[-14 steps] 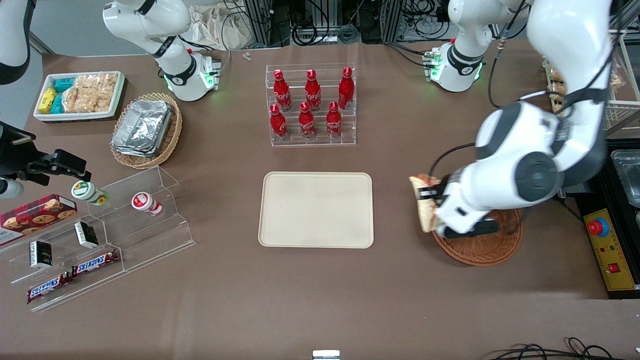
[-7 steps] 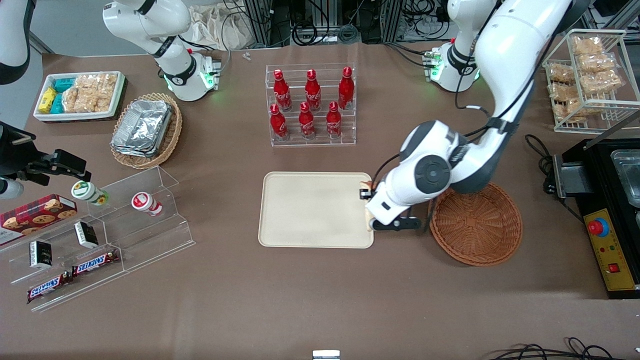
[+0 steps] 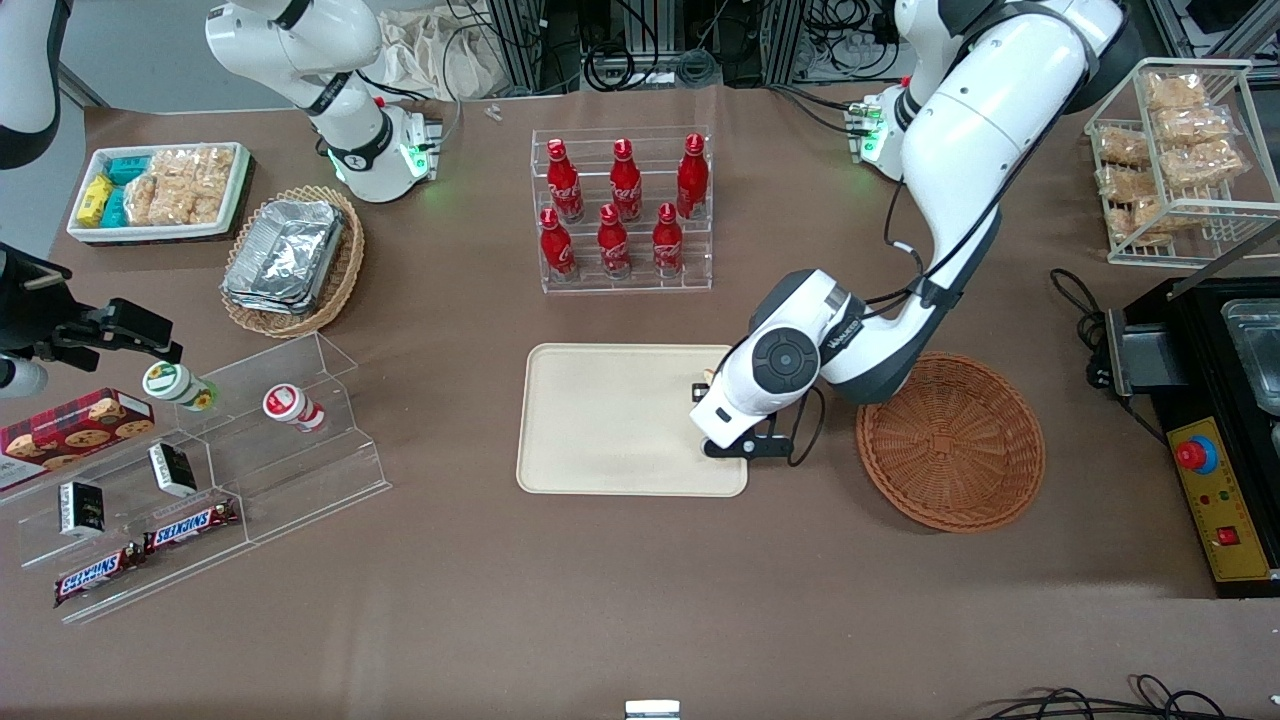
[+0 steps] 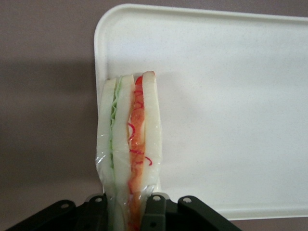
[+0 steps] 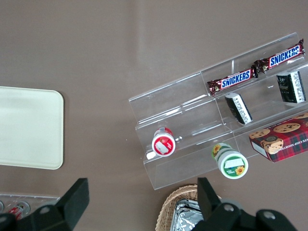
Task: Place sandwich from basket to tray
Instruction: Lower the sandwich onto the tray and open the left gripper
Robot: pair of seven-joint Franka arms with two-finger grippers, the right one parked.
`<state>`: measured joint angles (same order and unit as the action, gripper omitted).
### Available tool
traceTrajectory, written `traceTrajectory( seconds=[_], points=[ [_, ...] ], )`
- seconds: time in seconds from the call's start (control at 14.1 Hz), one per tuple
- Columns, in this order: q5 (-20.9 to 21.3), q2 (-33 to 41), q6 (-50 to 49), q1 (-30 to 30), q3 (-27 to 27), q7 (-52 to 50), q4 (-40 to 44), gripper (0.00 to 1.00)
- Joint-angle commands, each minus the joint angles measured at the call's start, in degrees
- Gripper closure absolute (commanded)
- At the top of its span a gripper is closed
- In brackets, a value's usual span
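The sandwich (image 4: 129, 144) is out of the basket (image 3: 950, 442) and now hangs over the tray (image 3: 600, 420), clamped between the fingers of the gripper (image 4: 130, 204). A second ago it was held high above the basket; half a second ago it had reached the tray's edge nearest the basket; now the gripper (image 3: 705, 390) sits inside that edge, about midway along the short side. The basket, left clear on the table at the working arm's end, looks empty.

In the wrist view the wedge stands on edge, bread slices upright with the green and orange-red filling between them, its tip over the tray's surface close to a rounded corner and the rim. Whether it already touches the tray cannot be told.

So the carry is nearly done. What seems left is a short descent, then parting the fingers. Because the wedge is narrow and upright, it will probably tip onto a flat side when let go, and so near the rim it might lean on it.
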<state>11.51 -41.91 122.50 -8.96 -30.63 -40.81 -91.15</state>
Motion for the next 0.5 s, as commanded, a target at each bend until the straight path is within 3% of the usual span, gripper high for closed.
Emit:
traceTrajectory(
  seconds=[0.0, 0.07, 0.14, 0.21, 0.28, 0.35, 0.43],
  points=[
    [3.77, -1.41, 0.63, -2.02, 0.40, -2.52, 0.71, 1.00],
    [5.09, -2.03, 0.63, -2.12, 0.40, -3.65, 0.71, 1.00],
    [5.80, -2.21, 0.63, -2.12, 0.40, -4.36, 0.71, 0.84],
    [5.81, -2.30, 0.55, -2.20, 0.40, -4.98, 0.71, 0.45],
    [5.81, -2.21, 0.46, -2.12, 0.40, -5.42, 0.71, 0.19],
    [5.81, -2.12, 0.11, -2.12, 0.31, -5.51, 0.71, 0.00],
    [5.72, -1.78, -0.24, -1.94, 0.31, -5.51, 0.71, 0.00]
  ],
)
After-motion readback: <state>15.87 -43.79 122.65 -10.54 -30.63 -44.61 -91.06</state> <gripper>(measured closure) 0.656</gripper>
